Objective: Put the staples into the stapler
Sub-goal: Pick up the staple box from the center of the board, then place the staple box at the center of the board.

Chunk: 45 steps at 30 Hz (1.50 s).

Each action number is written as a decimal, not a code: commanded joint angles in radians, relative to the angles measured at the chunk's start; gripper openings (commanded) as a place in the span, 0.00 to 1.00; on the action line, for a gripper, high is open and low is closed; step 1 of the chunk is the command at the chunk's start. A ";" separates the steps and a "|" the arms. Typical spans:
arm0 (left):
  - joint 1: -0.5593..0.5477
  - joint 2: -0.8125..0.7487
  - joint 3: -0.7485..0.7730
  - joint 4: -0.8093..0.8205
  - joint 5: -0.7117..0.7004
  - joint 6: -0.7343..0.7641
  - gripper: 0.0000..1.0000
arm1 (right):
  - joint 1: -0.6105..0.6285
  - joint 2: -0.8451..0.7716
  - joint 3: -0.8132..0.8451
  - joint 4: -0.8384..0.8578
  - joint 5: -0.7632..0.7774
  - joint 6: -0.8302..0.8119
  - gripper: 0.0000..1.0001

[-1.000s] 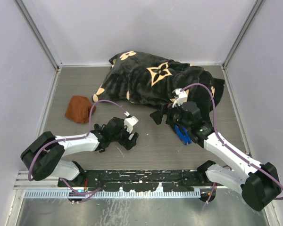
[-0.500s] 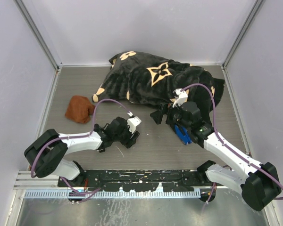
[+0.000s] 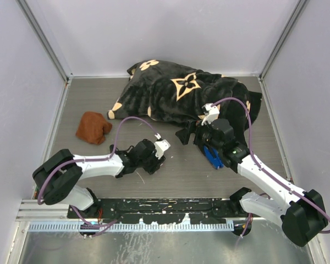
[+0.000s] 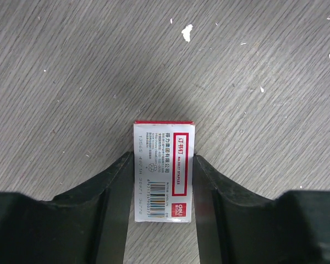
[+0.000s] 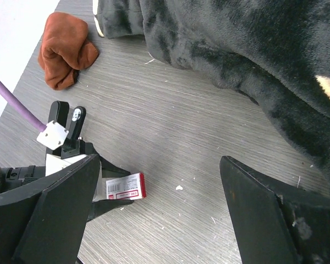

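The staples (image 4: 164, 170) are a small white box with a red label, lying flat on the grey table. My left gripper (image 4: 164, 160) straddles the box, one black finger against each long side. From the right wrist view the box (image 5: 125, 187) pokes out of the left gripper's fingers (image 5: 107, 168). In the top view the left gripper (image 3: 155, 158) covers it. A blue stapler (image 3: 213, 157) lies on the table under my right gripper (image 3: 206, 144). That right gripper (image 5: 165, 214) hangs wide open above bare table with nothing between its fingers.
A black plush blanket with beige flowers (image 3: 181, 93) fills the back of the table. A long black rail runs along the table's front edge. A crumpled brown cloth (image 3: 93, 127) sits at the left. Grey walls enclose the table on three sides.
My left gripper has slid to the right over the table and its jaws have narrowed onto the box. The right arm has not moved.
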 commanded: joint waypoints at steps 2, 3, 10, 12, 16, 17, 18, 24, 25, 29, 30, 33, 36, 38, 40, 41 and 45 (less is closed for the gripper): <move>-0.005 -0.051 -0.008 0.020 -0.034 -0.009 0.41 | -0.005 -0.029 0.023 0.021 0.017 0.012 0.97; -0.005 -0.065 -0.019 0.037 -0.026 -0.007 0.40 | -0.009 -0.024 0.021 0.016 0.003 0.018 0.97; -0.006 -0.135 -0.082 0.196 0.069 -0.026 0.36 | -0.131 0.023 -0.044 0.044 -0.264 0.177 0.89; -0.007 -0.136 -0.094 0.227 0.088 -0.022 0.36 | -0.144 0.035 -0.082 0.086 -0.337 0.235 0.83; -0.022 -0.143 -0.113 0.293 0.130 -0.027 0.36 | -0.144 0.072 -0.148 0.187 -0.460 0.341 0.74; -0.028 -0.148 -0.119 0.302 0.140 -0.030 0.35 | -0.143 0.083 -0.166 0.217 -0.509 0.364 0.71; -0.034 -0.153 -0.122 0.311 0.147 -0.032 0.35 | -0.143 0.095 -0.180 0.238 -0.541 0.384 0.69; -0.062 -0.183 -0.151 0.354 0.179 -0.042 0.36 | -0.109 0.160 -0.194 0.244 -0.647 0.403 0.59; -0.065 -0.184 -0.150 0.354 0.181 -0.039 0.36 | -0.104 0.176 -0.194 0.248 -0.656 0.409 0.58; -0.088 -0.185 -0.148 0.345 0.174 -0.027 0.36 | -0.087 0.230 -0.194 0.292 -0.691 0.435 0.52; -0.091 -0.187 -0.149 0.345 0.168 -0.024 0.36 | -0.081 0.245 -0.189 0.290 -0.697 0.432 0.52; -0.102 -0.193 -0.150 0.344 0.156 -0.018 0.36 | -0.058 0.285 -0.178 0.289 -0.704 0.430 0.50; -0.111 -0.197 -0.152 0.344 0.150 -0.015 0.36 | -0.041 0.312 -0.175 0.296 -0.703 0.429 0.48; -0.116 -0.197 -0.152 0.345 0.143 -0.012 0.36 | -0.034 0.324 -0.172 0.296 -0.702 0.428 0.45; -0.121 -0.197 -0.152 0.345 0.138 -0.008 0.36 | -0.027 0.332 -0.172 0.295 -0.701 0.425 0.45; -0.123 -0.197 -0.152 0.344 0.137 -0.007 0.36 | -0.023 0.335 -0.171 0.293 -0.699 0.423 0.44; -0.128 -0.197 -0.153 0.345 0.130 -0.005 0.36 | -0.015 0.344 -0.170 0.268 -0.678 0.403 0.44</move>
